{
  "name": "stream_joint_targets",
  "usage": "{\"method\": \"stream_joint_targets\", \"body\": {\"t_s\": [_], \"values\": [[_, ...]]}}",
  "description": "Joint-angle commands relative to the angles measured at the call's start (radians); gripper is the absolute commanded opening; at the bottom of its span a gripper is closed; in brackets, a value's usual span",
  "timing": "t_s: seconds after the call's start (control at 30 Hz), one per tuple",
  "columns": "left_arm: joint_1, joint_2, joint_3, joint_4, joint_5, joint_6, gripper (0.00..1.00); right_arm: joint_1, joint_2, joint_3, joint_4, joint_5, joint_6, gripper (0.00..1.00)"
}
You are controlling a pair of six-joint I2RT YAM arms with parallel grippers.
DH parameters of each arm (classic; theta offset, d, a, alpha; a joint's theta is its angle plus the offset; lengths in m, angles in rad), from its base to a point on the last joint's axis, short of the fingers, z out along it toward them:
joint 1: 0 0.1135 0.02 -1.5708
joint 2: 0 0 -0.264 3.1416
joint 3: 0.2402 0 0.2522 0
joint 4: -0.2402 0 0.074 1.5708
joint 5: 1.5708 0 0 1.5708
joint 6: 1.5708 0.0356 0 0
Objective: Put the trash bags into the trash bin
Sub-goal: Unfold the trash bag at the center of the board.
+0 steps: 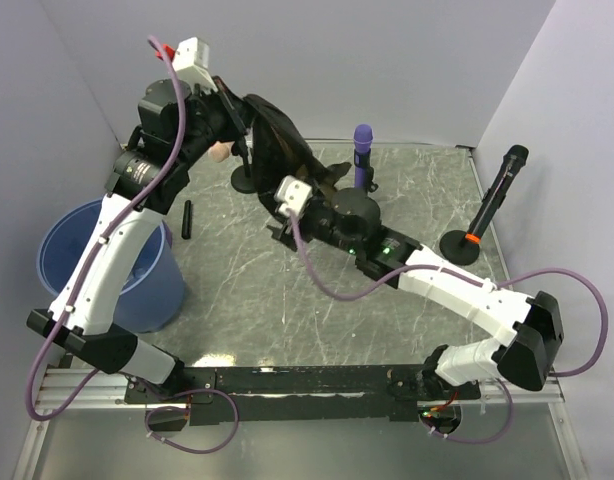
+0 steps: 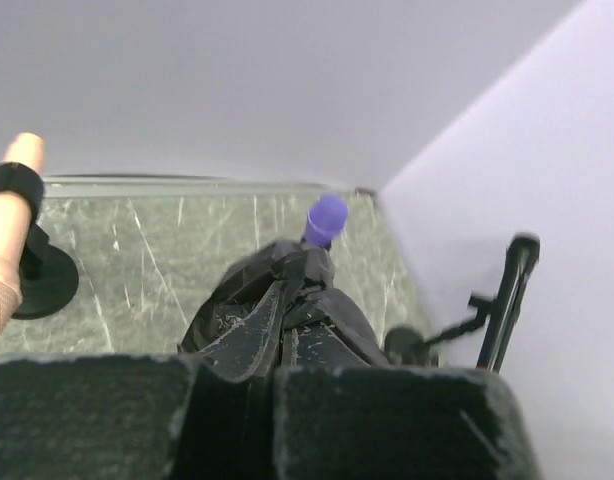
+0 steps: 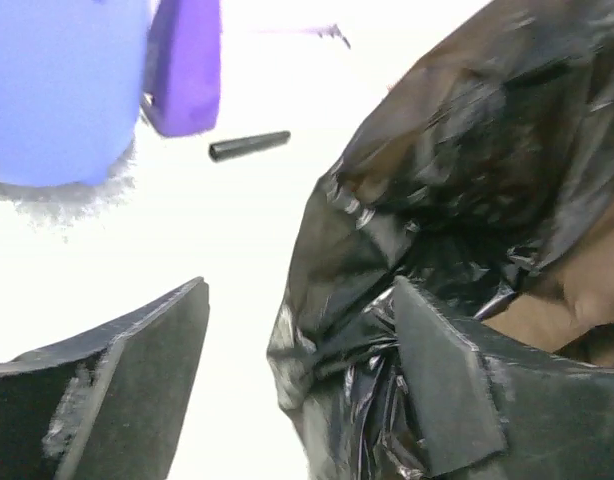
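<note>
Black trash bag (image 1: 275, 138) hangs clamped in left fingers (image 2: 97, 420); right fingers (image 3: 137, 370) spread wide, bag touching one.

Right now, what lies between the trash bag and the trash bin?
Top view: a small black stick on the table between trash bag and trash bin; the left arm crosses above.

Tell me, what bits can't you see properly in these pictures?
- Top view: the left arm crosses the trash bin, hiding part of its inside.
- Top view: the lifted trash bag covers the left gripper's fingertips.
- Left wrist view: a pink object is cut off by the left edge.
- Right wrist view: glare washes the table white; whether the open right gripper touches the bag cannot be told.
</note>
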Motion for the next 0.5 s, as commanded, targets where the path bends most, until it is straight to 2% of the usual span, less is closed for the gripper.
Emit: {"method": "stream_joint_targets", "body": {"t_s": [0.0,0.07,0.17,0.47], "values": [[0.008,0.018,0.057,0.008,-0.075,-0.136,0.01,0.049,0.02,-0.012,0.142,0.133,-0.114,0.84],[0.008,0.019,0.059,0.005,-0.076,-0.171,0.01,0.069,0.057,0.002,0.177,0.206,-0.152,0.86],[0.01,0.019,0.068,-0.011,-0.105,-0.213,0.01,0.089,0.106,0.029,0.231,0.239,-0.183,0.9],[0.016,0.004,0.108,-0.024,-0.081,-0.317,0.01,0.086,0.276,0.195,0.309,0.346,-0.255,0.88]]}}
